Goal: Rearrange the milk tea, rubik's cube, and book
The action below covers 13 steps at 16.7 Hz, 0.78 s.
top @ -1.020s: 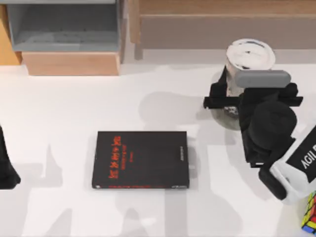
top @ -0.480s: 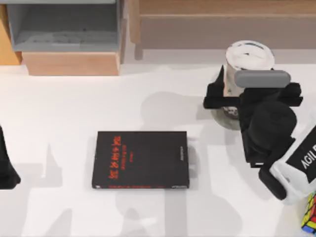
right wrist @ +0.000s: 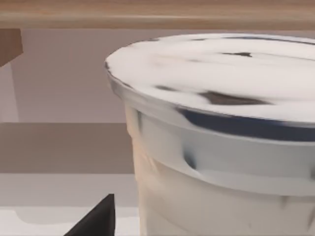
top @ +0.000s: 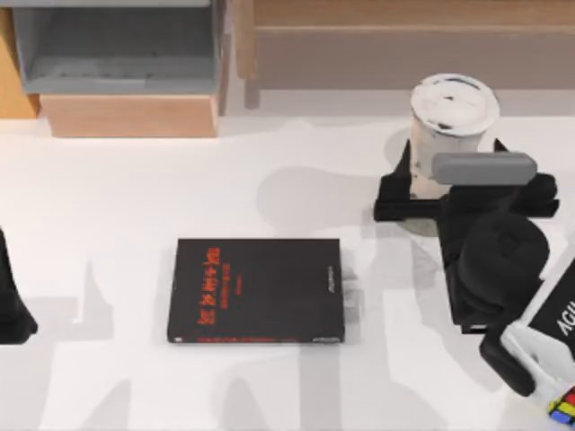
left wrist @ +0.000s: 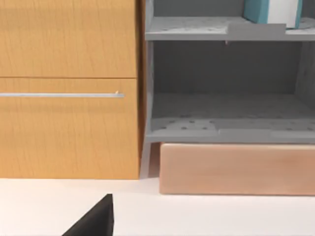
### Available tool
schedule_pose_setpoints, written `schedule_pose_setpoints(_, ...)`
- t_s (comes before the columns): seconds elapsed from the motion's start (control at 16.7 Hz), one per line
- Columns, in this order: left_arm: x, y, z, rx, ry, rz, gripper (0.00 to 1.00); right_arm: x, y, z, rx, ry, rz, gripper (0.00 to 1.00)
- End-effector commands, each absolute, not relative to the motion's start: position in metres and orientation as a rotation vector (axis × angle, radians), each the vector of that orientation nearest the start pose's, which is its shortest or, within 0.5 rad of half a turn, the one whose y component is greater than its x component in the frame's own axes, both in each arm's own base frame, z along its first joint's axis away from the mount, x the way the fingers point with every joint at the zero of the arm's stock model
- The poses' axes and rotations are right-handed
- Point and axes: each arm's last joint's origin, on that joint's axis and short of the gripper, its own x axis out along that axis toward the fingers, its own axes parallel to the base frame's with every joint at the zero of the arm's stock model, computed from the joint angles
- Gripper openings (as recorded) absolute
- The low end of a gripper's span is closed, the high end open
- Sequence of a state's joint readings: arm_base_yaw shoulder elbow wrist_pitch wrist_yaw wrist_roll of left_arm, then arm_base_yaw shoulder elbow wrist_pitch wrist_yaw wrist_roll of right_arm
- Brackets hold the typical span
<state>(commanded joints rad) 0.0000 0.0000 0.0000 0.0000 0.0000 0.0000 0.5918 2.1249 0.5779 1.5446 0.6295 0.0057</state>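
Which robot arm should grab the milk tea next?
The right one, probably. Its gripper is already at the milk tea on the table's right, fingers either side of the cup. The left gripper sits parked at the far left edge.

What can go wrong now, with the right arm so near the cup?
The right end effector straddles the tall milk tea; a sideways nudge may tip it. The rubik's cube lies at the table's edge under the right arm and may be knocked off. The left end effector is parked at the left.
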Motion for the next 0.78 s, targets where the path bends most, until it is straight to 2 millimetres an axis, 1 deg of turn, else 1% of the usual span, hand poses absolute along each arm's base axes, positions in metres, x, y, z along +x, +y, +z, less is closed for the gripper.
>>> schedule_pose_setpoints(0.18, 0.106, -0.001, 0.160, 0.000, 0.000, 0.000, 1.00, 0.278, 0.166, 0.079, -0.009, -0.002, -0.016, 1.00)
schedule_pose_setpoints(0.3, 0.106, -0.001, 0.160, 0.000, 0.000, 0.000, 1.00, 0.277, 0.166, 0.082, -0.011, 0.000, -0.016, 1.00)
schedule_pose_setpoints(0.42, 0.106, -0.001, 0.160, 0.000, 0.000, 0.000, 1.00, 0.274, 0.167, 0.092, -0.013, 0.003, -0.016, 1.00)
schedule_pose_setpoints(0.6, 0.106, -0.001, 0.160, 0.000, 0.000, 0.000, 1.00, 0.265, 0.167, 0.118, -0.005, -0.009, -0.016, 1.00)
schedule_pose_setpoints(0.78, 0.106, -0.001, 0.160, 0.000, 0.000, 0.000, 1.00, 0.259, 0.166, 0.128, -0.009, -0.002, -0.016, 1.00)
